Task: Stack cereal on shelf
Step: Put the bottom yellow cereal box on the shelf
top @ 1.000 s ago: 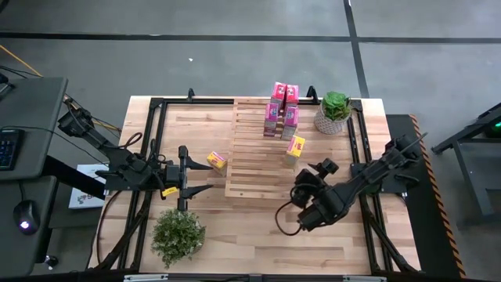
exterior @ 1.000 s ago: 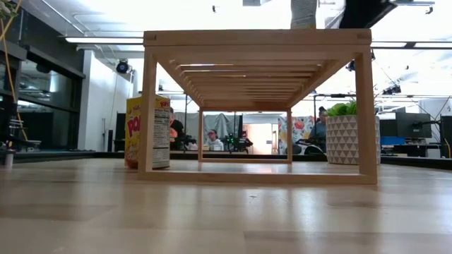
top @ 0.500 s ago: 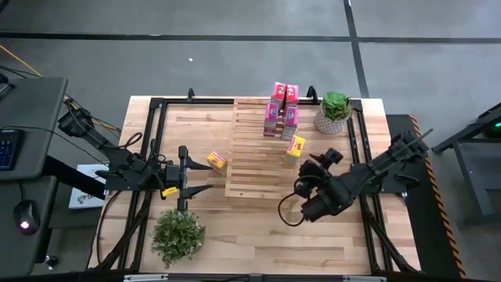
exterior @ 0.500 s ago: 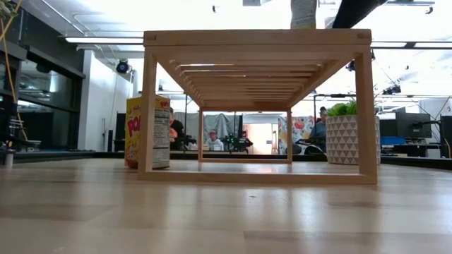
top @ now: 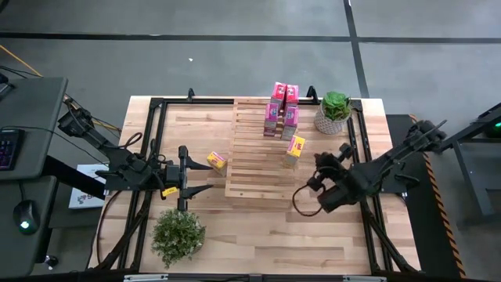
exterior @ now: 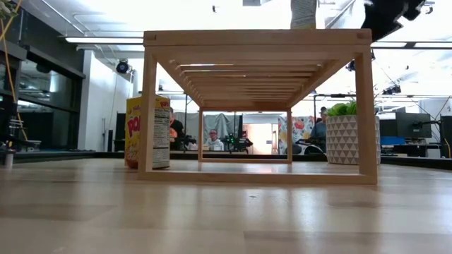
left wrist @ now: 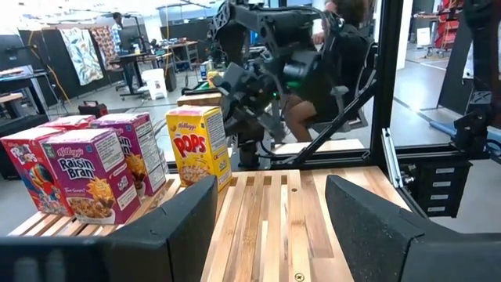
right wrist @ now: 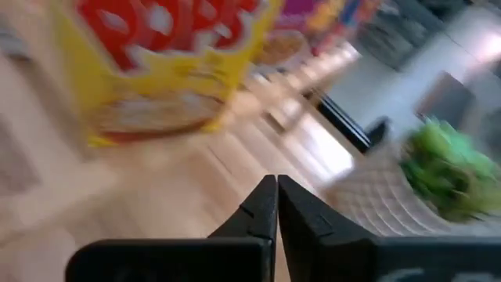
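The shelf (top: 254,153), a pale slatted rack, stands mid-table. Several pink cereal boxes (top: 282,110) stand upright on its far end, and a yellow cereal box (top: 295,149) stands on its right side. Another yellow box (top: 217,160) stands on the table left of the shelf, also seen behind the shelf leg (exterior: 148,132). My right gripper (right wrist: 276,188) is shut and empty; it hovers right of the shelf (top: 321,162) and points at the yellow box (right wrist: 156,55). My left gripper (left wrist: 270,211) is open and empty, at the table's left (top: 205,177).
A potted plant (top: 334,112) in a white patterned pot stands at the far right, close to my right arm. A bushy green plant (top: 178,235) sits at the near left. A black frame (top: 156,106) runs round the table. Bare planks lie in front of the shelf.
My right gripper has shut with nothing between its fingers. It has moved a little toward the table's right edge and far side. The boxes have stayed where they were.
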`<act>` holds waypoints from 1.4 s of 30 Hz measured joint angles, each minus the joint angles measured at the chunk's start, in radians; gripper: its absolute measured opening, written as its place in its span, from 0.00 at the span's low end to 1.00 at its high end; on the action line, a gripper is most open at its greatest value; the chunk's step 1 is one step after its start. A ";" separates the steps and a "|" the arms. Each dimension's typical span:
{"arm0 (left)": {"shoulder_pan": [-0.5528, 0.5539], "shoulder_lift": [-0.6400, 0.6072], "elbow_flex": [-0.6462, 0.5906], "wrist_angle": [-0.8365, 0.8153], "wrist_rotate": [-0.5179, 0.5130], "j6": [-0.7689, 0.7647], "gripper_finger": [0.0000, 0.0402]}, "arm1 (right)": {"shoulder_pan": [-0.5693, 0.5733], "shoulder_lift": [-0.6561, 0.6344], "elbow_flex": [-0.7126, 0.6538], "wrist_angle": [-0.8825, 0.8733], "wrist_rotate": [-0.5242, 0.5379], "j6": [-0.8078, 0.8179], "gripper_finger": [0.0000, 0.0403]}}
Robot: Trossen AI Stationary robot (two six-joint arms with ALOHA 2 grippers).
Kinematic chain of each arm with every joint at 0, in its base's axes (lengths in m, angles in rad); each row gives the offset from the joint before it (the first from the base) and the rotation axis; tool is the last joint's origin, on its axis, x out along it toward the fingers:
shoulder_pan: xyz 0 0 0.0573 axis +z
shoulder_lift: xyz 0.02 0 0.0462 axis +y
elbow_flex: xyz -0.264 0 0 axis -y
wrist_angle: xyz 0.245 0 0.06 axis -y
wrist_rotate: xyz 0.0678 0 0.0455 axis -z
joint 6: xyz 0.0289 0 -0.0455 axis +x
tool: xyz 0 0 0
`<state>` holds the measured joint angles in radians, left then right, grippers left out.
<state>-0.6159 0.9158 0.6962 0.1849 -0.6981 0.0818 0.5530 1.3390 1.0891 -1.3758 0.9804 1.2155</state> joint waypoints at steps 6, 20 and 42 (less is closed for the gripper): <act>0.000 0.000 0.000 0.009 0.000 0.000 0.57 | -0.002 -0.107 -0.088 0.320 0.100 -0.238 0.00; 0.000 0.000 0.000 0.007 0.000 0.000 0.57 | -0.176 -0.123 -0.118 0.628 0.044 -0.576 0.00; 0.000 0.000 0.000 0.001 0.000 0.000 0.57 | -0.192 -0.123 -0.118 0.612 -0.113 -0.493 0.00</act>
<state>-0.6159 0.9159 0.6960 0.1864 -0.6983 0.0822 0.3607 1.2163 0.9710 -0.7634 0.8673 0.7228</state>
